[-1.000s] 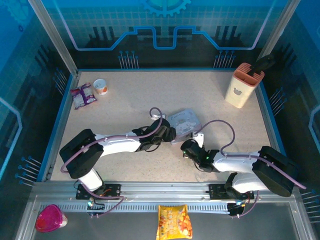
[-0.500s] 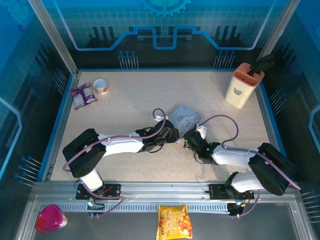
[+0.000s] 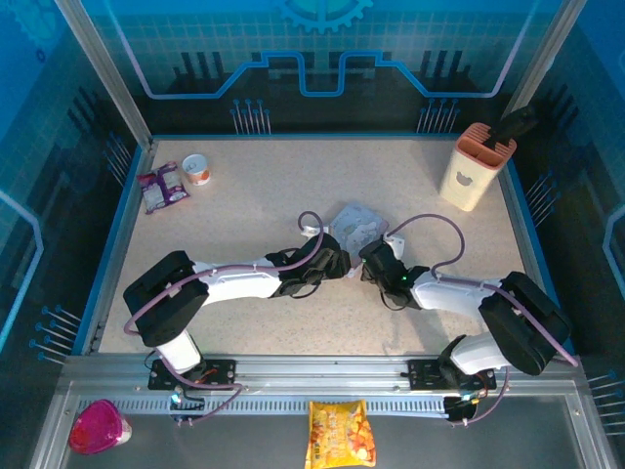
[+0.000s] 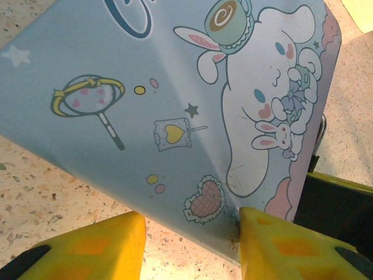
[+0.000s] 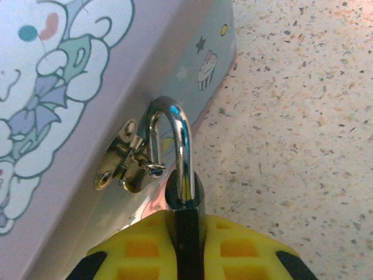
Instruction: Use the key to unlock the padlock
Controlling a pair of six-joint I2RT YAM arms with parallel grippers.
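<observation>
The speckled beige table (image 3: 254, 210) was edged with a blue rim. Near its far-left corner lay a purple snack packet (image 3: 159, 186), with a small white cup (image 3: 197, 169) just beside it. A cream holder with an orange top (image 3: 475, 168) stood by the far-right corner. A lilac-grey cartoon tin (image 3: 357, 223) sat near the middle.

We find the middle of the speckled beige tabletop (image 3: 244, 210) crowded: the lilac-grey cartoon-print tin box (image 3: 359, 225) lies there, both arms meeting just beside its near edge. The tin's edge blocks the way ahead of the left gripper's (image 4: 186, 248) spread fingers. The small dark metal padlock (image 5: 186, 195), hooked through the tin's brass hasp (image 5: 119, 160), fills the clamped right gripper (image 5: 186, 254); bare table lies to its right. The cream knife block (image 3: 474, 168), white paper cup (image 3: 198, 169) and purple snack packet (image 3: 159, 186) stand near the far corners.
</observation>
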